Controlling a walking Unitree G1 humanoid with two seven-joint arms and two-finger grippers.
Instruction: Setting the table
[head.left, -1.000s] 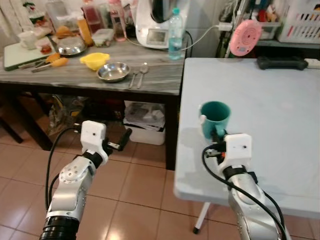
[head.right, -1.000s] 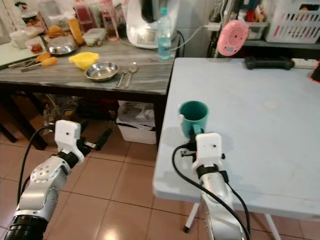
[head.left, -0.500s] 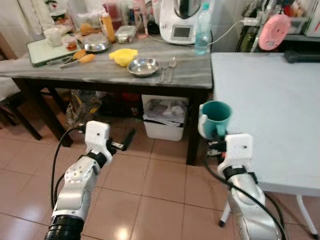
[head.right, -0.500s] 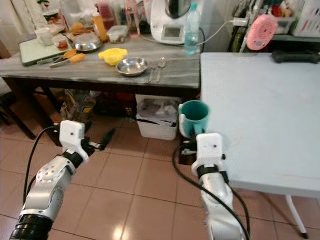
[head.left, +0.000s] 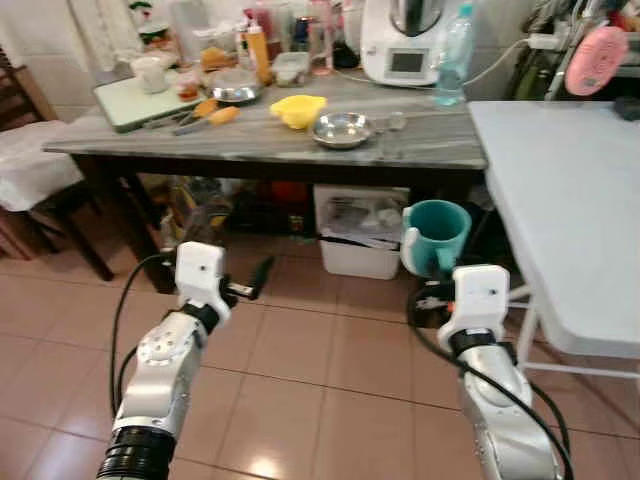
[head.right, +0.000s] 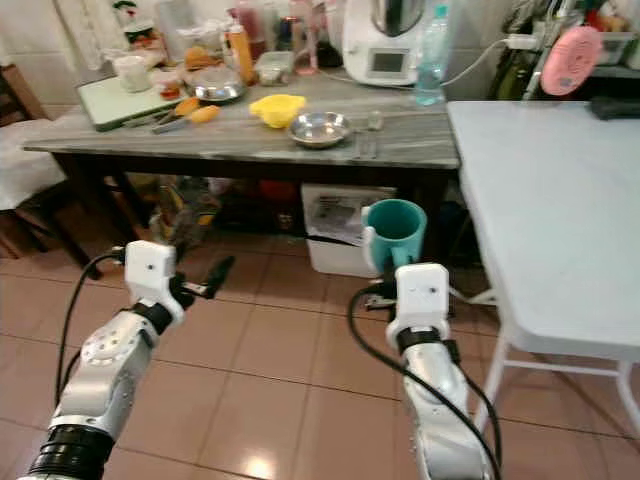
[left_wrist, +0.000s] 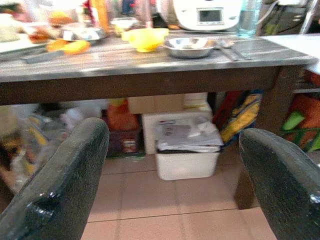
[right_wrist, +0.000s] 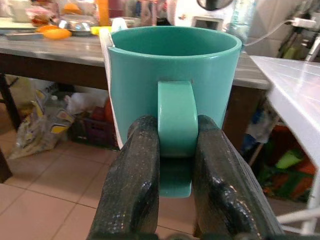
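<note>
- Tiled kitchen floor (head.left: 300, 350) under both arms; head views: right gripper (head.left: 432, 290) carries teal mug (head.left: 437, 235) upright just ahead of it, white table (head.left: 570, 210) to its right.
- Left wrist view: left gripper (left_wrist: 175, 165) spread, empty, facing grey counter (left_wrist: 150, 55).
- Right wrist view: fingers (right_wrist: 135, 175) pinch the mug handle (right_wrist: 175, 117), probably to keep the mug level.

beyond the gap between the left fingers (left_wrist: 65, 185) we see a white bin (left_wrist: 187, 150) on the tiled floor (left_wrist: 150, 220), tucked under a dark wooden table (left_wrist: 150, 75). on that table, higher than the fingertips, sit a yellow dish (left_wrist: 145, 37), a white appliance (left_wrist: 207, 14) and a clear water bottle (head.left: 452, 52) just beside it. past the right fingers (right_wrist: 132, 185), crumpled plastic bags (right_wrist: 37, 132) lie under the same table. a pink round fan (head.left: 594, 60) sits well beyond them.
</note>
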